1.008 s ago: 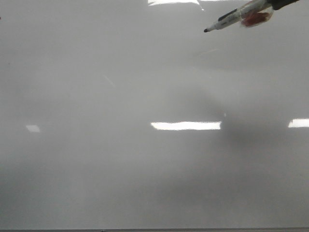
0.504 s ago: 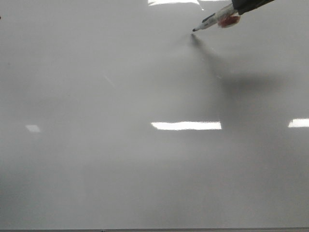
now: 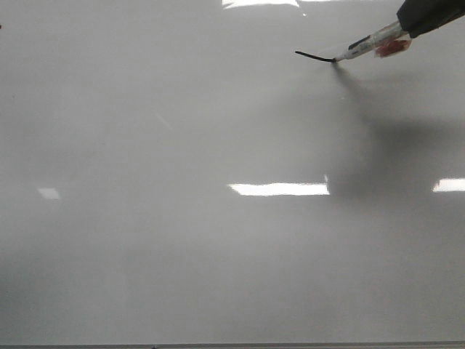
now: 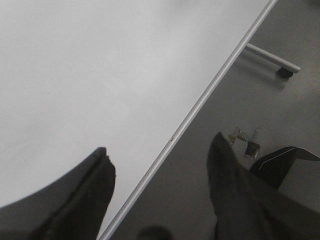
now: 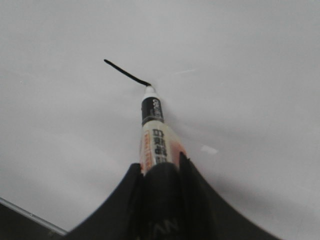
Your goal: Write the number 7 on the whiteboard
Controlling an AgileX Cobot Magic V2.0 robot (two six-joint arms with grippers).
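Observation:
The whiteboard (image 3: pixel 182 240) fills the front view, pale grey and glossy. My right gripper (image 3: pixel 425 16) at the top right is shut on a marker (image 3: pixel 370 45) whose tip touches the board. A short black stroke (image 3: pixel 314 55), the top bar of the number 7, runs left from the tip. In the right wrist view the gripper (image 5: pixel 160 167) clamps the marker (image 5: pixel 153 135), tip at the end of the stroke (image 5: pixel 126 73). My left gripper (image 4: pixel 160 150) is open and empty, over the whiteboard's edge (image 4: pixel 200 105); it does not show in the front view.
Bright rectangular glare patches (image 3: pixel 280 189) lie on the board. The board's thin dark bottom edge (image 3: pixel 232 346) runs along the bottom of the front view. In the left wrist view, grey floor (image 4: pixel 260 115) and a wheeled stand leg (image 4: pixel 272 59) lie beyond the board's edge.
The marker came down onto the board, then moved right with its tip on the surface, leaving a short black stroke. The arm's shadow shifted right with it.

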